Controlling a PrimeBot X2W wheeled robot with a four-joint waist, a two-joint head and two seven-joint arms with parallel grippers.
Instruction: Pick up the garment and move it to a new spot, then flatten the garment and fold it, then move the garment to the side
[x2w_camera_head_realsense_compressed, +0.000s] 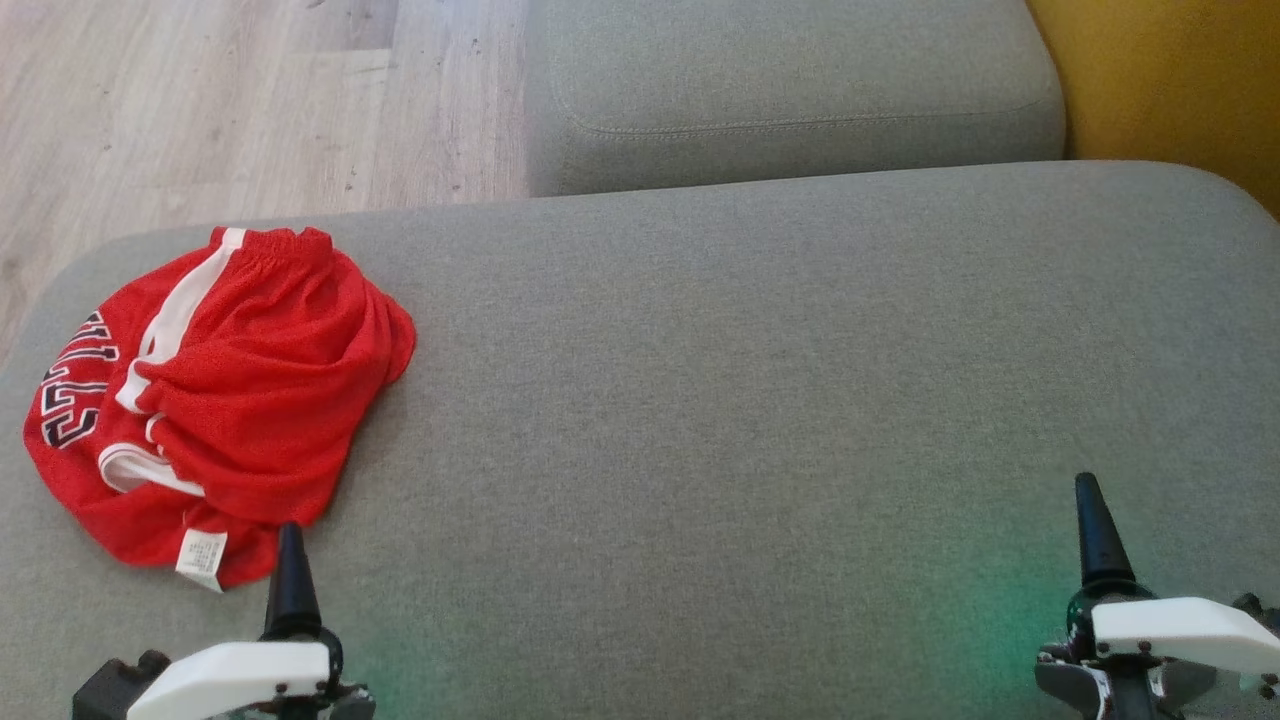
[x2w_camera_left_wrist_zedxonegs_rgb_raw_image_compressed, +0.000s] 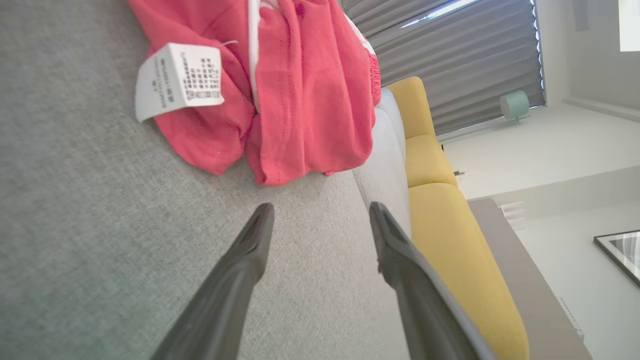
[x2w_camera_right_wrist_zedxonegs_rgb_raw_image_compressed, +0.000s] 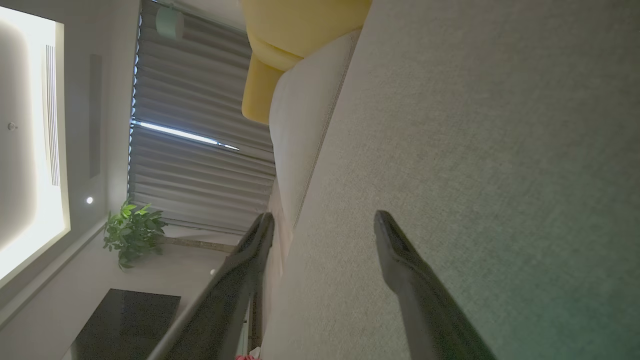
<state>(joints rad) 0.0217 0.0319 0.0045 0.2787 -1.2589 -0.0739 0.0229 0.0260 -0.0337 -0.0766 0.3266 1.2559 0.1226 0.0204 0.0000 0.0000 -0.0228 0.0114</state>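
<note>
- The red garment (x2w_camera_head_realsense_compressed: 215, 400) lies in a crumpled heap on the left end of the big grey cushion (x2w_camera_head_realsense_compressed: 750, 380).
- We think it is a pair of sports shorts. It has white stripes (x2w_camera_head_realsense_compressed: 185, 300) and black letters (x2w_camera_head_realsense_compressed: 75, 390). A white tag (x2w_camera_left_wrist_zedxonegs_rgb_raw_image_compressed: 177, 80) sticks out on the side of the heap nearest the cushion's front edge.
- We think the garment is light and very soft. It will flop and hang down when it is lifted, and it will not break. The cloth looks a bit slick, so a tiny pinch may slip off.
- We think the best place to hold is the bunched waistband (x2w_camera_head_realsense_compressed: 270, 240), on the side of the heap toward the cushion's back edge, or else a thick fold. The tag is a bad place to pull.
- The left end effector (x2w_camera_left_wrist_zedxonegs_rgb_raw_image_compressed: 320, 210) is at the cushion's front left. Its two fingers are spread wide with nothing between them. The tips point at the heap, just beside it and not touching.
- The right end effector (x2w_camera_right_wrist_zedxonegs_rgb_raw_image_compressed: 322, 217) is at the cushion's front right, well apart from the garment. It is wide open too, holds nothing, and has bare grey cushion in front of it.
</note>
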